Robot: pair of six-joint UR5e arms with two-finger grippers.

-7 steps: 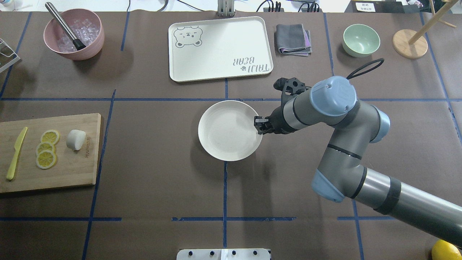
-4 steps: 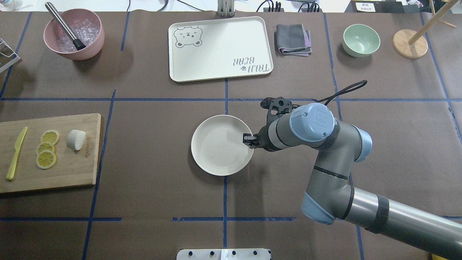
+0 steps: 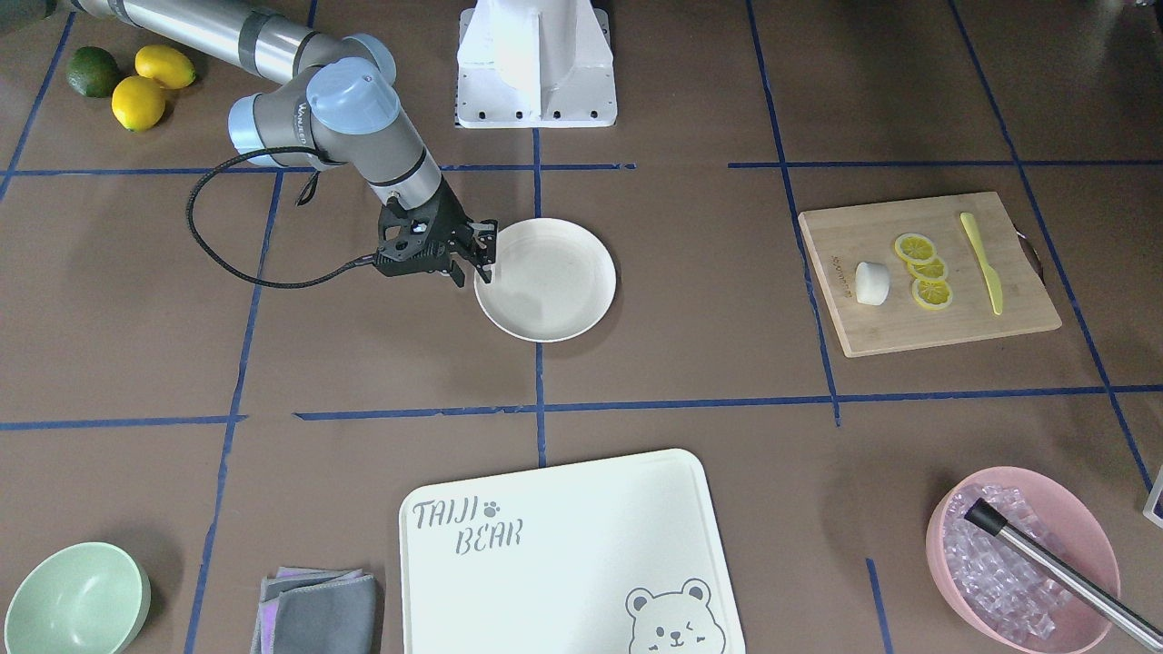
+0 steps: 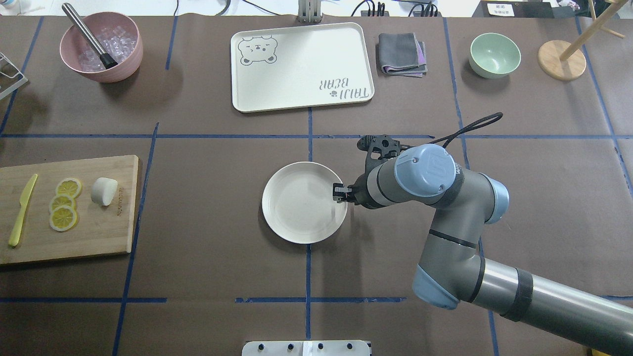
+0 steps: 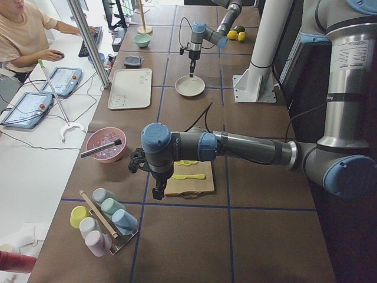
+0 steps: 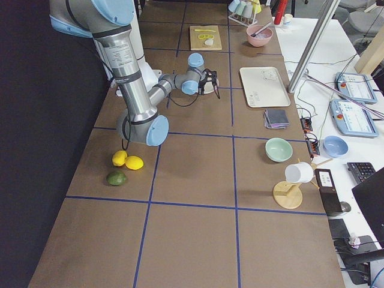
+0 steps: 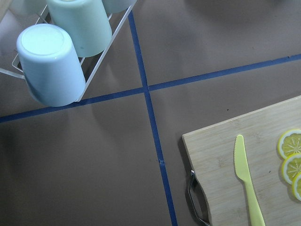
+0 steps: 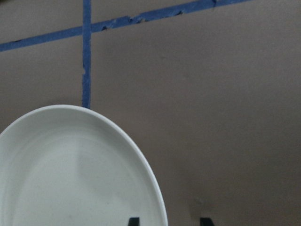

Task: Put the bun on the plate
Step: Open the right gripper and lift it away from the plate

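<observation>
The white bun (image 4: 104,191) (image 3: 870,282) lies on the wooden cutting board (image 4: 99,232), right of the lemon slices (image 4: 64,203). At the table's middle rests the cream plate (image 4: 296,207) (image 3: 554,291), with nothing on it. My right gripper (image 4: 340,193) (image 3: 479,259) is at the plate's right rim, one finger inside and one outside it. In the right wrist view the fingertips (image 8: 133,221) stand apart with the rim (image 8: 155,197) between them, so it reads as open. My left gripper (image 5: 158,191) hangs over the board's near end; I cannot tell its state.
A bear-printed tray (image 4: 301,66), folded cloths (image 4: 403,53) and a mint bowl (image 4: 494,54) line the far side. A pink bowl of ice (image 4: 101,47) stands far left. A yellow knife (image 4: 22,210) lies on the board. A cup rack (image 7: 61,52) sits beyond the board's end.
My right gripper moved the plate toward the robot and slightly left, from near the tray to the table's middle. In the last half second the plate settled a little and the arm kept moving.
</observation>
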